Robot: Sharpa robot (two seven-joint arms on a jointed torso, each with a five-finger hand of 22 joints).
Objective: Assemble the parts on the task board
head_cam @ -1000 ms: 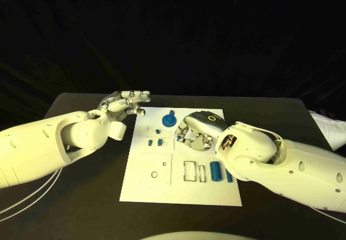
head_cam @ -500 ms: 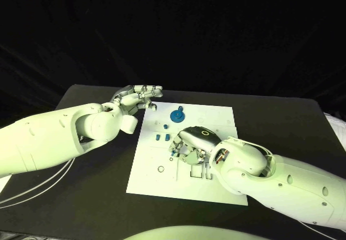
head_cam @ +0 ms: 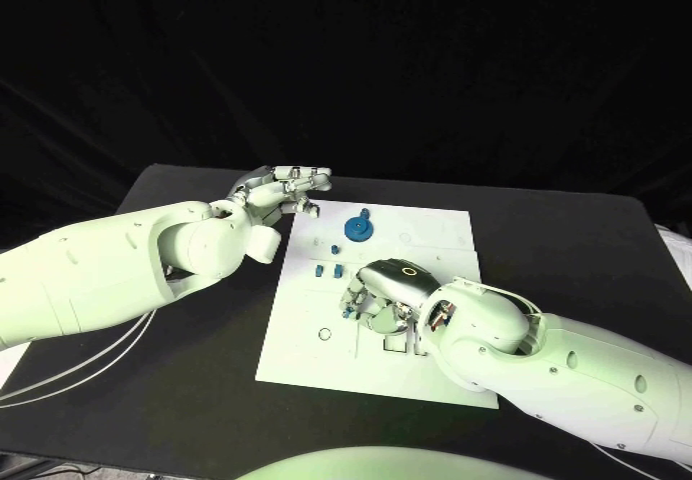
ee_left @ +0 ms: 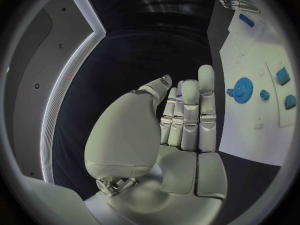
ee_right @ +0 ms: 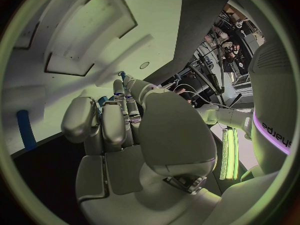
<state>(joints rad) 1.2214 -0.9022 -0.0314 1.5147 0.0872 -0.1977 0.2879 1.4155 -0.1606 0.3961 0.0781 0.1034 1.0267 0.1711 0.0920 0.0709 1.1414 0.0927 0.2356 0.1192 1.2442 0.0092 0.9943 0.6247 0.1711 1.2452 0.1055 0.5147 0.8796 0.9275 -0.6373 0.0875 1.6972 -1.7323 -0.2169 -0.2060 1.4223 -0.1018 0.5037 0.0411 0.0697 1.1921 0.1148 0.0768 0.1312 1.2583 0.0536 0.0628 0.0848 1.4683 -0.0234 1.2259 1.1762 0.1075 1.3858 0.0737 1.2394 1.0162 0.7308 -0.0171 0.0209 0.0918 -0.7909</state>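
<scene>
The black table (head_cam: 577, 240) is taking up most of the head view, with the white task board (head_cam: 433, 235) lying at its centre. Above the middle of the board the right hand (head_cam: 387, 290) is hanging palm-down, fingers bent toward the plate. Something blue is peeking between its fingertips in the right wrist view, but I cannot tell whether it is gripping a part or only reaching over the recesses there. At the upper left of the frame the left hand (head_cam: 281, 188) is hovering just off the board's top-left corner; in its own wrist view the fingers (ee_left: 190, 110) are standing straight and close together, holding nothing.

The blue gear (head_cam: 358, 231) is sitting near the board's top, and small blue parts (head_cam: 325, 271) are lying just left of the right hand.

The step in hand looks like picking or seating a part mid-board. Next, the right fingers probably need to line up over a recess and press down squarely.
</scene>
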